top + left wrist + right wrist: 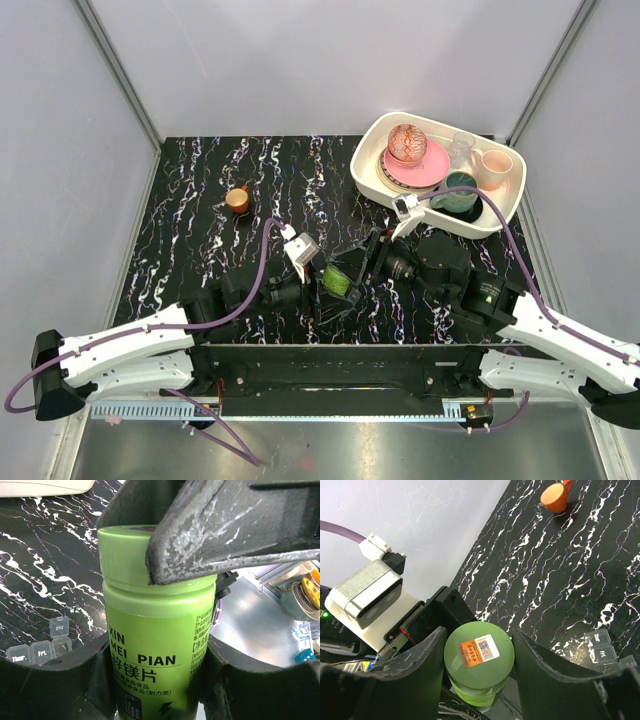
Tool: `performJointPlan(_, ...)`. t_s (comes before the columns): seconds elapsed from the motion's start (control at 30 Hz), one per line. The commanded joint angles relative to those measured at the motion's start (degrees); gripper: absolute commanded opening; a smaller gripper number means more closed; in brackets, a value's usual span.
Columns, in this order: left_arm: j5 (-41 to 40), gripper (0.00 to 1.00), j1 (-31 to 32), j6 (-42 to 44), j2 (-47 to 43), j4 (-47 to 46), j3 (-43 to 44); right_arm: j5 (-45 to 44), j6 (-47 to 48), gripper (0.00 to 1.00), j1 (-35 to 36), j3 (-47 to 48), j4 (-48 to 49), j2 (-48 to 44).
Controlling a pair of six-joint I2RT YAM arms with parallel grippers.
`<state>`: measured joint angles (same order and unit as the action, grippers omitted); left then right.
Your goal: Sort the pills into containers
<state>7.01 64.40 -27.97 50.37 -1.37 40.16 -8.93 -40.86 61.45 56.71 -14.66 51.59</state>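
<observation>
A green pill bottle (340, 278) with a green cap is held between both grippers near the table's front middle. My left gripper (322, 288) is shut on the bottle's body (150, 630), with one jaw on each side of the label. My right gripper (362, 262) is closed on the cap (479, 652), which carries an orange sticker. The pill box (37, 652), a small strip of translucent compartments marked Thur. and Fri., lies on the table beside the bottle with one lid up. It also shows in the right wrist view (602, 647). No pills are visible.
A small orange cup (238, 199) stands at the table's middle left, also in the right wrist view (555, 496). A white tray (358, 165) with plates, bowls and cups sits at the back right. Grey walls enclose the black marbled table.
</observation>
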Motion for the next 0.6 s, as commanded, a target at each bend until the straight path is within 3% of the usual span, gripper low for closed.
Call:
performJointPlan(0.0,-1.21,0.00,-0.15,-1.39,-1.67,-5.49,2.73,4.87,2.18,0.30,0.60,-0.28,3.31,-0.70)
performJointPlan(0.03,-0.77,0.00,-0.15,-1.65,-2.03,-6.71,2.03,7.93,4.10,0.18,0.60,-0.46,3.93,-0.88)
performJointPlan(0.13,0.28,0.00,-0.15,-2.88,-3.08,-8.56,0.89,11.65,5.96,0.07,0.60,-1.42,5.16,-1.41)
performJointPlan(0.3,5.03,0.00,-0.15,-3.85,-4.49,-11.46,-0.17,18.83,10.26,0.00,0.60,-4.23,8.85,-4.39)
performJointPlan(0.57,13.73,0.00,-0.15,-5.60,-3.61,-15.33,-0.35,32.38,14.93,0.00,0.60,-5.12,14.13,-8.08)
